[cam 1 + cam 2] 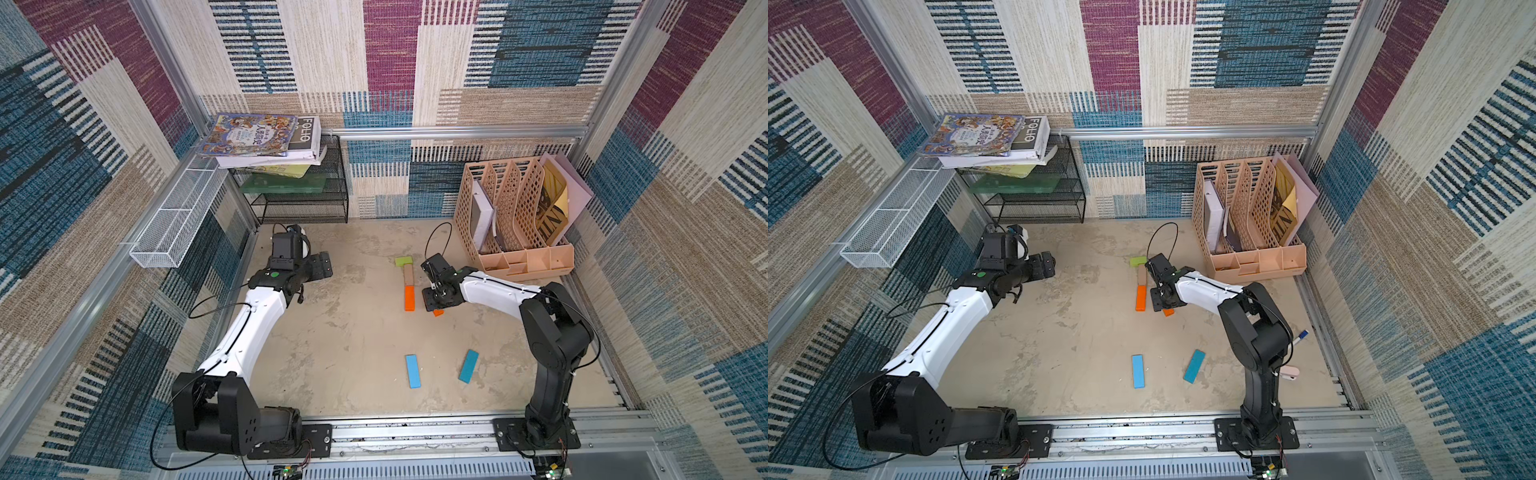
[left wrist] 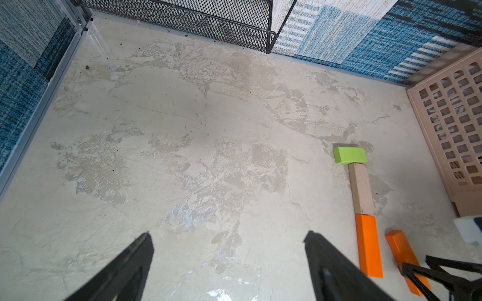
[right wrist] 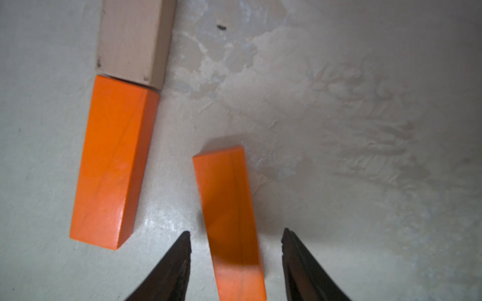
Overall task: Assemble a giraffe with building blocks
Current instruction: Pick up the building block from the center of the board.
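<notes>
The giraffe's started column lies flat mid-table: lime-green block point(image 1: 404, 261), tan block point(image 1: 409, 275) and orange block point(image 1: 409, 298) end to end, also in the left wrist view point(image 2: 362, 191). A second orange block point(image 3: 227, 198) lies just right of the column, mostly hidden under my right gripper point(image 1: 434, 305) in both top views. In the right wrist view the right gripper point(image 3: 236, 230) straddles it, open, with a gap on each side. Two blue blocks point(image 1: 413, 371) point(image 1: 468, 365) lie apart nearer the front. My left gripper point(image 2: 229, 233) hovers wide open over bare table, far left of the blocks.
A peach file organizer point(image 1: 515, 216) stands at the back right, close behind the right arm. A black mesh rack point(image 1: 299, 195) with books point(image 1: 257, 137) on top stands at the back left. A white mesh basket point(image 1: 178, 216) hangs on the left wall.
</notes>
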`<move>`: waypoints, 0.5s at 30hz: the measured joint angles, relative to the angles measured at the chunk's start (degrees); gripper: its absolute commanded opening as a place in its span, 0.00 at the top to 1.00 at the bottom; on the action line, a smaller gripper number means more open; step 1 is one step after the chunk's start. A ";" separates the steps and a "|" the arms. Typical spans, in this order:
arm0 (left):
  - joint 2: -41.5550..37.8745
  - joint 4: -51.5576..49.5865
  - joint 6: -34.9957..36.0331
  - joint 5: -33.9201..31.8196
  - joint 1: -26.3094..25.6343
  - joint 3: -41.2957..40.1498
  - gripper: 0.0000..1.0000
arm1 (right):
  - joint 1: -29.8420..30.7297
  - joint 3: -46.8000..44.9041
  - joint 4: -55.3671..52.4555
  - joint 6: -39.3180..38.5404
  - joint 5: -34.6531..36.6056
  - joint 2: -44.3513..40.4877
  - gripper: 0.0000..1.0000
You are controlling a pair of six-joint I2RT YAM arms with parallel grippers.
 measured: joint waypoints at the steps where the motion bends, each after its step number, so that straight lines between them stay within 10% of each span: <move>1: 0.00 0.00 0.00 0.00 0.00 0.00 0.05 | -0.04 0.00 0.13 -0.04 -0.02 0.28 0.41; 10: 0.07 0.00 0.00 0.00 0.00 0.00 0.05 | -0.68 -1.51 1.46 0.00 -0.26 0.81 0.52; 15: 0.11 0.00 0.00 0.00 0.00 0.00 0.05 | -2.86 -1.18 3.28 -0.59 -1.75 1.36 0.93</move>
